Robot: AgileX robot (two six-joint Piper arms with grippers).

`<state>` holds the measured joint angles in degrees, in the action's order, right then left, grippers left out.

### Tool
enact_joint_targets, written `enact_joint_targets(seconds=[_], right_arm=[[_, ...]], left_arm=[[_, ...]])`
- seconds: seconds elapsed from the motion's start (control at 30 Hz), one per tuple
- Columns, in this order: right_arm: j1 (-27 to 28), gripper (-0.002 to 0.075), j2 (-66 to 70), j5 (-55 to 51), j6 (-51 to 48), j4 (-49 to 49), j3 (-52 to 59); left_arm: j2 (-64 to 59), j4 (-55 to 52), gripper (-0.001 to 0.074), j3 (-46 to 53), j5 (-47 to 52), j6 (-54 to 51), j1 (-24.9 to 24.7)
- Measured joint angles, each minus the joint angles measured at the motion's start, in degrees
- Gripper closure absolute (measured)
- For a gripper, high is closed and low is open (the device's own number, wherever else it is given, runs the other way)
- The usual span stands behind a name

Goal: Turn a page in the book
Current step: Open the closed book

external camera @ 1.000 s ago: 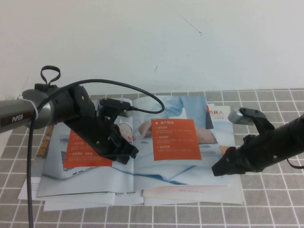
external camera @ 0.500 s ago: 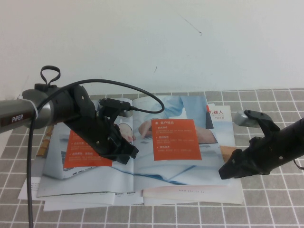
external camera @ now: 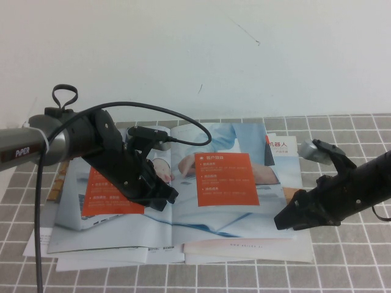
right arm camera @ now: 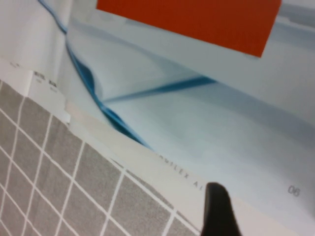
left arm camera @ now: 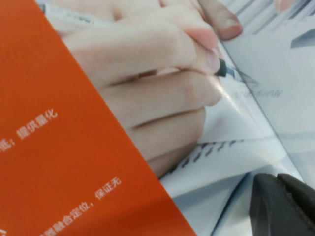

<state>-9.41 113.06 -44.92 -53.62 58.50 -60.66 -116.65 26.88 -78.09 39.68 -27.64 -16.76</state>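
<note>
On a grey tiled worktop (external camera: 342, 131) against a white wall, the book (external camera: 183, 235) lies open and flat, stacked over other printed sheets (external camera: 43, 247) and a brochure (external camera: 282, 146) with red lettering that peeks out at its far right corner. Both facing pages show pale blue office photographs with an orange text panel each. The page (external camera: 244, 213) on the right side, with a blue-shirted figure and its orange panel, lies flat. The left hand (external camera: 164, 196) rests on the left-hand leaf close to the centre fold, its fingers pressed together; the left wrist view shows a printed hand holding a pen beside the orange panel. The right hand (external camera: 288, 218) sits low at the near right corner of the page, fingers spread; whether it touches the paper I cannot tell. A black cable (external camera: 183, 119) loops above the left arm.
</note>
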Motion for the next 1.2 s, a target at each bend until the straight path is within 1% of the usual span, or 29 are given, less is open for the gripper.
enact_joint_targets(seconds=[0.17,0.33,0.6,0.8,1.2], right_arm=[[0.0,0.0319,0.0,-0.34,-1.76,3.03,0.0],[0.0,0.0319,0.0,-0.21,-1.81,2.01,0.0],[0.0,0.0319,0.0,1.14,3.79,-3.09,0.0],[0.0,0.0319,0.0,-0.57,6.02,-3.29,0.0],[0.0,0.0319,0.0,-0.69,8.44,-2.94,0.0]], left_arm=[[0.0,0.0,0.0739,0.0,0.0,0.0,0.0],[0.0,0.0,0.0739,0.0,0.0,0.0,0.0],[0.0,0.0,0.0739,0.0,0.0,0.0,0.0],[0.0,0.0,0.0739,0.0,0.0,0.0,0.0],[0.0,0.0,0.0739,0.0,0.0,0.0,0.0]])
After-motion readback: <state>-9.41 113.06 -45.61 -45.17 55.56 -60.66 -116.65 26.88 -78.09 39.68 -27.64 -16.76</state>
